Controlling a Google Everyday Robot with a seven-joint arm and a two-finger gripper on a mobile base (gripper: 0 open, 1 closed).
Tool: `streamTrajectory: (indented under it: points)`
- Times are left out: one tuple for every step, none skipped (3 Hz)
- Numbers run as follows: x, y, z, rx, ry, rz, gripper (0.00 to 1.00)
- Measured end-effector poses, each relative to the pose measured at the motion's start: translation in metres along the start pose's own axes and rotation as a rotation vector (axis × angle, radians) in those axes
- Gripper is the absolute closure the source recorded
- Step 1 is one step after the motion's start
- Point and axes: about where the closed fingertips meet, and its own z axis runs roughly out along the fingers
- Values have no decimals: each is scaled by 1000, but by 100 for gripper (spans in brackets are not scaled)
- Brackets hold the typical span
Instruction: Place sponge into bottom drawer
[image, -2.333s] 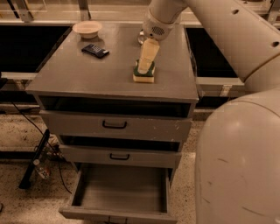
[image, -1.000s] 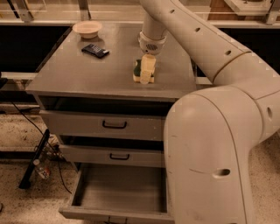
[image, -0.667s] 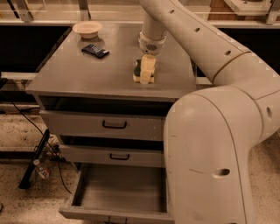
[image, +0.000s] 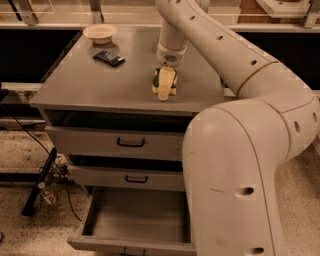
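Observation:
The sponge, dark green on a pale yellow body, lies on the grey cabinet top near its front right. My gripper reaches straight down from above and is on the sponge, covering its middle; green shows on both sides of it. The bottom drawer is pulled open below, with a plain grey inside and nothing in it. My large white arm hides the right part of the cabinet and drawer.
A pale bowl and a flat black packet sit at the back left of the top. Two shallower drawers with black handles are slightly ajar. Cables, a black bar and a small bottle lie on the floor at left.
Since 2.3 s ago the arm has swung in and the gripper has come down upright onto the sponge. Over the last second the arm and gripper have shifted slightly left and down.

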Motion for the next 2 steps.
streamTrajectory:
  points:
    - [0, 0, 0, 0, 0, 0, 18]
    - [0, 0, 0, 0, 0, 0, 41]
